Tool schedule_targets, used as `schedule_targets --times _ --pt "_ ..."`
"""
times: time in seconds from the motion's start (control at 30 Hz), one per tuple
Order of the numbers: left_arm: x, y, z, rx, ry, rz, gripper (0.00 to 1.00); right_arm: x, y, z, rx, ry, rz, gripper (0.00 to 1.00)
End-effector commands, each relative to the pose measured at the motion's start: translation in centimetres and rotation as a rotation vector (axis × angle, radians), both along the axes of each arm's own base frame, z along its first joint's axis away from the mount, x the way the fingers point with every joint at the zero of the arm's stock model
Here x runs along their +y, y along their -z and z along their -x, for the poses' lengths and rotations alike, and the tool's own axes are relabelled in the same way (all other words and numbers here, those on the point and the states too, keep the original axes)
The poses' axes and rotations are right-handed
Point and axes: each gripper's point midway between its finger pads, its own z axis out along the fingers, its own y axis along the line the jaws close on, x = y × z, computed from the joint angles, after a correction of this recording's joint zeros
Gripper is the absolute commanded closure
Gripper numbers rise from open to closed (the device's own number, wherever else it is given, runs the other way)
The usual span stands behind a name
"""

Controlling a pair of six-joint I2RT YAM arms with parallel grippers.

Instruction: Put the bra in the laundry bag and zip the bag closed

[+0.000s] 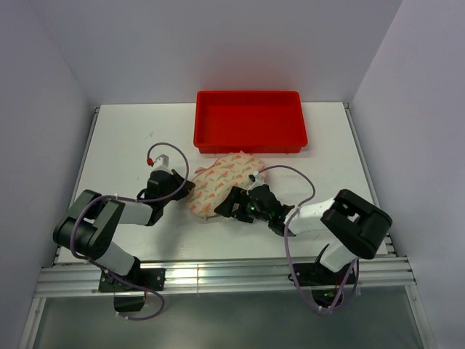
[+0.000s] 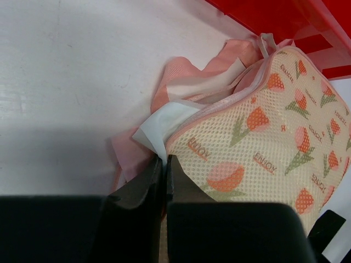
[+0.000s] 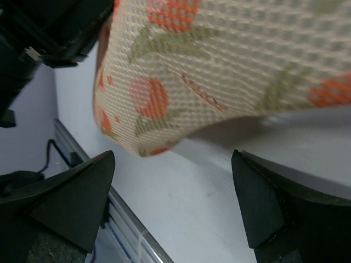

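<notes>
White table [image 1: 123, 145] (laundry bag [image 1: 221, 178] atop); pale walls [image 1: 218, 43]

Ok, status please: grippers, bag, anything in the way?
Left gripper shut on bag edge. Right gripper open, empty, beside bag. Bag not closed, pink fabric sticking out. Tray behind, nothing blocking.

— What encloses the space?
— 3 plain pale walls with a lilac tint: a back wall [image 1: 218, 43], a left wall [image 1: 33, 131] and a right wall [image 1: 425, 109].
— And between them?
— A white table [image 1: 116, 145]. A silver metal rail [image 1: 232, 275] runs along its near edge, and a grey surface [image 1: 232, 320] lies below.
— Light?
— Soft, even, faint shadows.
</notes>
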Motion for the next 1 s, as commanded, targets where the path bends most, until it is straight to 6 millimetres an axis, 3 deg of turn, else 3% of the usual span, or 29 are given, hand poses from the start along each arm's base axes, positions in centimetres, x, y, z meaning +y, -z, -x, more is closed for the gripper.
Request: schedule_targets --times 0.0,0.33,0.7,0.97 --pt "0.7 1.0 0.5 0.011 -0.014 -0.039 0.92 3.5 -3.2 -1.1 -0.012 0.010 -0.198 0.06" --pt "0.6 1.9 0.3 0.006 0.011 -0.080 0.92 4.9 -1.9 -4.2 -0.018 0.118 -0.235 0.06" --pt "1.8 2.2 -0.1 0.010 -0.022 -0.250 0.80 4.9 -2.6 -6.7 -0.051 0.222 -0.263 0.21" --pt "1.6 2.4 0.0 0.014 -0.027 -0.271 0.79 5.0 -4.1 -6.8 -0.094 0.204 -0.298 0.04"
